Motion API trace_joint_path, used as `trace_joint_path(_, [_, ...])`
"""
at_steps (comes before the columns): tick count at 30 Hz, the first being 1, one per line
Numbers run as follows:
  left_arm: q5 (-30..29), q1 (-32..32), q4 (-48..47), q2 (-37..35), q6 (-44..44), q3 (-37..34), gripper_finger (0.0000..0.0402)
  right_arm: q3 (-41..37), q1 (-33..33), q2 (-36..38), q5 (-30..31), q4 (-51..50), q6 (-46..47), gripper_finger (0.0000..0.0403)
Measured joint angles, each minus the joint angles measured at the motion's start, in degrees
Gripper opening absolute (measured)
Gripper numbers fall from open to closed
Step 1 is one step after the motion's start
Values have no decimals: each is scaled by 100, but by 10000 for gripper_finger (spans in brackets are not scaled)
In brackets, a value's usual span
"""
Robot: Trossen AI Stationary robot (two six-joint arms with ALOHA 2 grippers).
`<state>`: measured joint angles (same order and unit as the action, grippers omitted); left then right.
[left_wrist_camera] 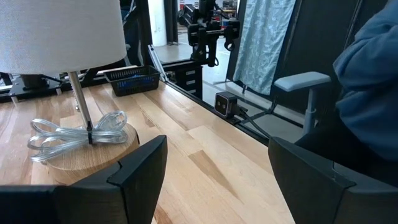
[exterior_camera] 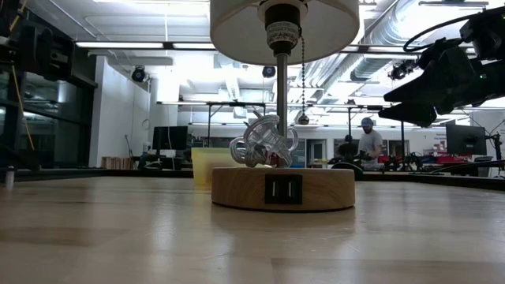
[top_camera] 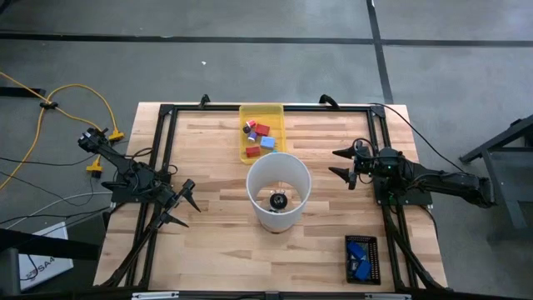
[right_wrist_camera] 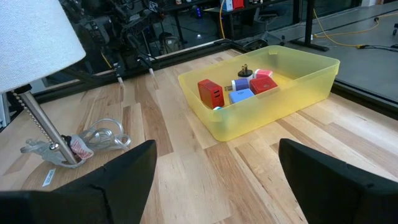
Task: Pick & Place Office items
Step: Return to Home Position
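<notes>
Yellow tray (top_camera: pixel 261 107) holds office items (top_camera: pixel 260 136) | left pincer (top_camera: pixel 185 206), right pincer (top_camera: pixel 333 162): wide, empty, well away

The left arm (top_camera: pixel 125 171) and right arm (top_camera: pixel 433 179) are showing as matte black, built of chunky jointed segments. The left gripper (top_camera: pixel 185 207) and right gripper (top_camera: pixel 336 162) are each ending in two tapering, pointed fingers (left_wrist_camera: pixel 134 174), which are appearing as broad, angular dark wedges in the wrist views.

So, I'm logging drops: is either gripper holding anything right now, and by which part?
Nothing is held. The left gripper and right gripper both hang open and empty.
</notes>
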<state>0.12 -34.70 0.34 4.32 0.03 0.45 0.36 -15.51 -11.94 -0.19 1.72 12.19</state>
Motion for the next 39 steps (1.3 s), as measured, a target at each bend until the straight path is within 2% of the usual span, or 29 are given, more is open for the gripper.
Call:
trace_joint_path(21, [0, 2, 0, 1, 18, -2, 273, 0, 1, 0, 1, -1, 1, 325])
trace_joint_path(27, [-26, 65, -2, 2, 726, -2, 273, 0, 2, 2, 0, 0, 0, 325])
trace_joint_path(39, [-35, 695, -7, 20, 516, -2, 273, 0, 1, 0, 1, -2, 0, 325])
